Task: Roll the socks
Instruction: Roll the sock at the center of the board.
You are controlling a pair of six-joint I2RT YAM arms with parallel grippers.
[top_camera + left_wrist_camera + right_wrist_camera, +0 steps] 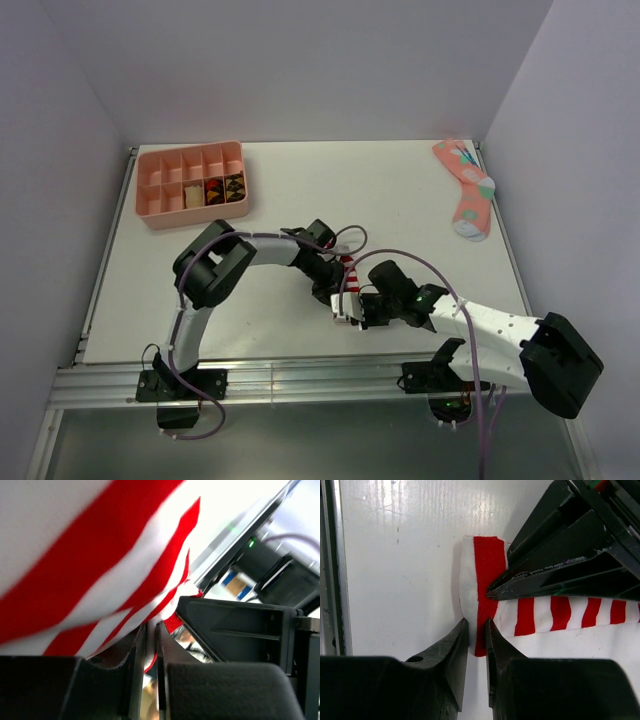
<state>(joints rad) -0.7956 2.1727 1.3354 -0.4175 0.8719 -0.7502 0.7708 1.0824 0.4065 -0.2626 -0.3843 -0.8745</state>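
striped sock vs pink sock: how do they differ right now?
Striped sock is red-and-white; pink sock has teal and grey patches. Striped sock lies near mid-table with left hand and right hand on it; pink sock lies untouched at the far right corner. Both are on the table.

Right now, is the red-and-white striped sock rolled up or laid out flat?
Laid out flat, not rolled: the right wrist view shows the red-and-white striped sock stretched lengthwise along the white table, no coil visible.
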